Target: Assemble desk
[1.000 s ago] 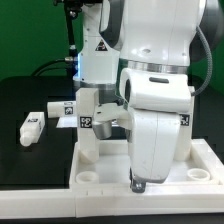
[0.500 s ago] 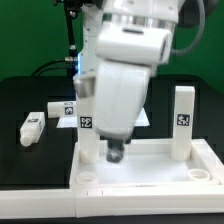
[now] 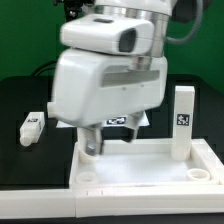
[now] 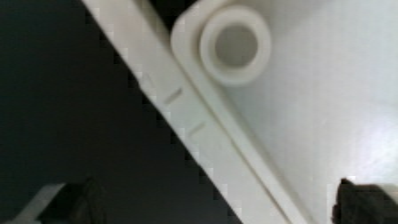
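Swinging over from the exterior view's right, the arm (image 3: 105, 70) now hangs above the exterior view's left side of the desk top (image 3: 140, 165). That has uncovered the upright leg (image 3: 183, 120) standing in the far right corner. The gripper (image 4: 214, 200) has let its jaws out on the way. In the wrist view the two dark fingertips (image 4: 63, 200) sit at opposite edges of the picture, wide apart. Nothing lies between them but the raised rim (image 4: 178, 100) and, farther off, an empty corner hole (image 4: 235, 45) (which corner, I cannot tell). Below the wrist, at the far left corner, the foot of a second leg (image 3: 92, 150) shows, mostly hidden.

The next move probably turns on the loose leg (image 3: 33, 125). It lies flat on the black table (image 3: 30, 170), well apart from the desk top and to the exterior view's left of the fingers. Its long axis runs slantwise, from near left to far right. The jaws would likely have to turn so that they close across its short side. Both near corner holes of the desk top look unfilled.
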Motion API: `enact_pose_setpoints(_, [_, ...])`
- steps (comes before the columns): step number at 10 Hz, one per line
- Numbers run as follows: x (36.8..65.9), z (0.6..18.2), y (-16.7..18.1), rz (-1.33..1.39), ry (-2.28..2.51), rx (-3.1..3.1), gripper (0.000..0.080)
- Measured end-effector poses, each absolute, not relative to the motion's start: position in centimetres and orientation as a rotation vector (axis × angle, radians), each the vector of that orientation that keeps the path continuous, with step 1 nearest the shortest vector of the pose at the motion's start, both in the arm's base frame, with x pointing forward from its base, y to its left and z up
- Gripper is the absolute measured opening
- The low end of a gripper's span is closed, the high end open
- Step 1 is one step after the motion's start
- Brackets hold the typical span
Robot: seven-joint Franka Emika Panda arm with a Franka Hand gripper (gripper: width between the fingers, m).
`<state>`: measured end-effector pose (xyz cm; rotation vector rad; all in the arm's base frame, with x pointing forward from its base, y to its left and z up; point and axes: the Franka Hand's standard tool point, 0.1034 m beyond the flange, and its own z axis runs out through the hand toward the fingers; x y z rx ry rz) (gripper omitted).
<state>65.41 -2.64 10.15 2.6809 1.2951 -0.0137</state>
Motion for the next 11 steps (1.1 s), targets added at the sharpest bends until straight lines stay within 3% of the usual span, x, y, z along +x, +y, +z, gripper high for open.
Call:
enact_pose_setpoints(1, [64.9,12.4,-4.8,-0.059,1.230,2.731,0.0649])
enact_pose_setpoints(3, [62.9,14.7,-8.1,-0.091,1.046,2.858,0.0649])
enact_pose_setpoints(4, [61.5,15.0,-9.4,-0.078,0.989,2.879,0.0649])
enact_pose_setpoints(9, [61.2,14.9,-9.2,-0.068,0.639,2.980,0.0649])
enact_pose_setpoints(11, [57.6,15.7,-11.5,-0.107,0.636,3.039,0.0649])
